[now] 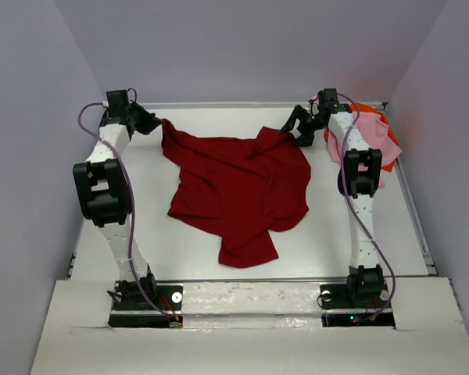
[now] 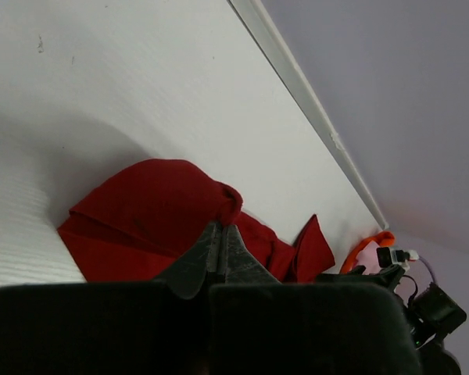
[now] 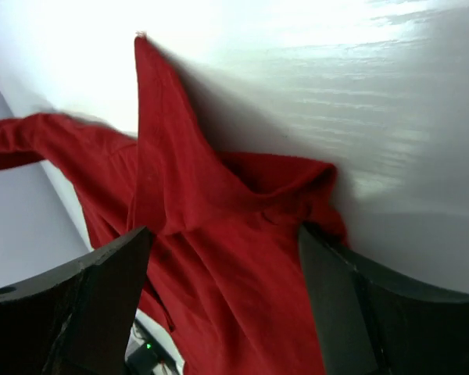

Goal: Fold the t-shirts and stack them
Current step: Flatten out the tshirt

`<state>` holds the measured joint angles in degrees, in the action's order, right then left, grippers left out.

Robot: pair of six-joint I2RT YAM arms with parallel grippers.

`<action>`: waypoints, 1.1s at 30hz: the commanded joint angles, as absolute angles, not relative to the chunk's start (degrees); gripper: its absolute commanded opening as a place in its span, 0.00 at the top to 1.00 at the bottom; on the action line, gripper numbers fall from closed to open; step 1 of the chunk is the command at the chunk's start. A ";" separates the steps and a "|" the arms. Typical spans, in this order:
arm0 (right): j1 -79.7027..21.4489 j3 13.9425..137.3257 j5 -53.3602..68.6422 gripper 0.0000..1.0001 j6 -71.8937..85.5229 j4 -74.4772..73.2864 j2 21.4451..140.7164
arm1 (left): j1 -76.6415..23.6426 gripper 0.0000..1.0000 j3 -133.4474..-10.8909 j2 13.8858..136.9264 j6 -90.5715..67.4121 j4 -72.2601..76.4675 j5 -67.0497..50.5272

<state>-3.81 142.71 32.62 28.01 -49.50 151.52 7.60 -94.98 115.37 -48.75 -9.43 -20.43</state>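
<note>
Currently, the white table point(image 1: 352, 234) is partly covered by the crumpled dark red cloth t-shirt point(image 1: 242, 183), its top edge stretched left to right. The light pink t-shirt point(image 1: 375, 141) and bright orange t-shirt point(image 1: 365, 109) are heaped far right. The red shirt's left corner is clenched in the left gripper point(image 1: 156, 123). Its right corner lies just beneath the right gripper point(image 1: 295, 131), whose fingers are spread wide and grasp nothing.

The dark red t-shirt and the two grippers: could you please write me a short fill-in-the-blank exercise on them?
The left gripper is ____ on an edge of the dark red t-shirt.
The right gripper hangs ____ above that shirt, holding nothing.
The light pink t-shirt and the orange t-shirt lie in the far ____ corner.
Missing words: shut; open; right.
</note>
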 commanded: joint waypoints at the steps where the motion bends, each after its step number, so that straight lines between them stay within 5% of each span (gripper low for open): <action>1: -5.01 146.16 34.54 0.18 29.26 -48.61 152.22 | 7.82 1.00 -92.90 110.40 -47.20 -9.23 -21.97; 18: -5.01 144.93 28.74 0.20 29.00 -43.95 151.43 | 7.73 1.00 -89.30 106.87 -43.77 -11.51 -21.71; 21: -5.01 146.16 29.35 0.34 30.23 -44.03 153.62 | 7.82 1.00 -89.30 106.87 -43.86 -11.51 -21.97; 22: -5.01 146.25 29.70 0.48 30.93 -43.95 153.98 | 7.74 1.00 -89.38 106.87 -43.77 -11.51 -22.23; 27: -5.01 144.93 28.13 0.65 32.25 -41.22 154.34 | 7.65 1.00 -88.51 105.91 -42.98 -12.39 -22.15; 29: -5.54 145.46 28.21 1.00 33.13 -40.69 154.77 | 7.82 1.00 -87.54 105.21 -42.54 -12.65 -21.88; 33: -6.59 141.61 28.30 1.00 32.52 -40.87 152.15 | 7.74 1.00 -85.09 104.33 -42.45 -12.39 -22.32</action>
